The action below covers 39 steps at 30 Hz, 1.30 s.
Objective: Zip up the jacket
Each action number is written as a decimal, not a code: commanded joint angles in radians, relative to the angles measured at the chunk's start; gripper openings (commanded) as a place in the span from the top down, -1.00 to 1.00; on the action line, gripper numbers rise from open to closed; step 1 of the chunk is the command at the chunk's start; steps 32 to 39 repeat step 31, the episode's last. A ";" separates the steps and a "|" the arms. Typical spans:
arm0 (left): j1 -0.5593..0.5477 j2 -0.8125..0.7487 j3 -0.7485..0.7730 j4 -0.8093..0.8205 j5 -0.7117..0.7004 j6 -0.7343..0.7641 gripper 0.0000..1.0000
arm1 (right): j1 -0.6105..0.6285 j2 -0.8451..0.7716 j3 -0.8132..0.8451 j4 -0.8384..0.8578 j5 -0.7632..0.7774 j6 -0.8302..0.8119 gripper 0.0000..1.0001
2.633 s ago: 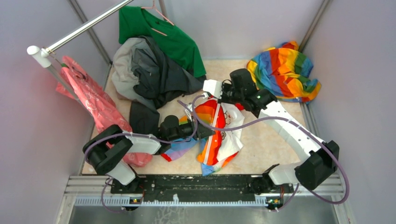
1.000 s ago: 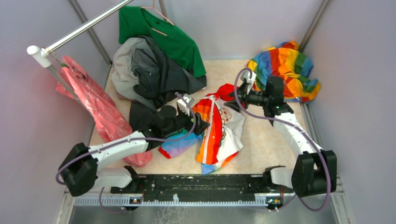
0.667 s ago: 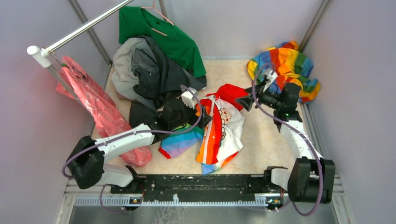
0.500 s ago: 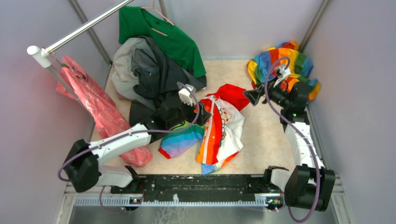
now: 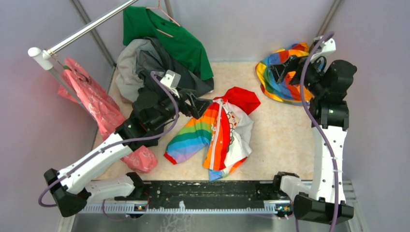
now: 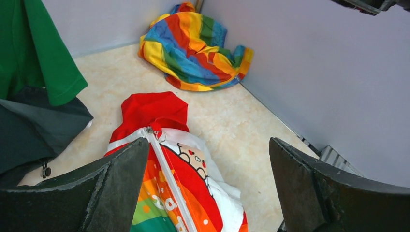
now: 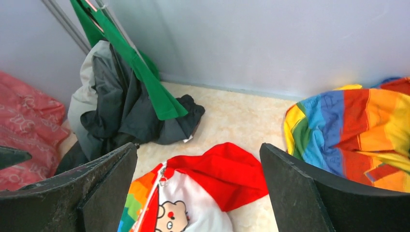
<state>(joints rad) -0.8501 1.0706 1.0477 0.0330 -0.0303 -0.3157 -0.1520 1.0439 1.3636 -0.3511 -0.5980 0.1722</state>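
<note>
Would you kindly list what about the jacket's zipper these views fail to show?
Top view: the zipper on the jacket is too small to tell whether its teeth mesh.
Left wrist view: its lower end is cut off by the bottom edge.
Right wrist view: shortly below the zipper pull, the bottom edge cuts the jacket off.
</note>
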 commanded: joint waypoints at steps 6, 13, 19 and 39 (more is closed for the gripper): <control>0.005 -0.083 0.054 -0.102 0.063 0.029 -0.98 | -0.001 -0.019 0.097 -0.120 0.031 0.047 -0.97; 0.005 -0.101 0.042 -0.112 0.068 0.030 -0.98 | -0.001 -0.024 0.090 -0.116 0.017 0.032 -0.97; 0.005 -0.106 0.036 -0.125 0.066 0.038 -0.98 | -0.001 -0.028 0.078 -0.110 0.012 0.023 -0.97; 0.005 -0.106 0.034 -0.149 0.059 0.061 -0.98 | -0.001 -0.027 0.052 -0.090 0.015 0.028 -0.97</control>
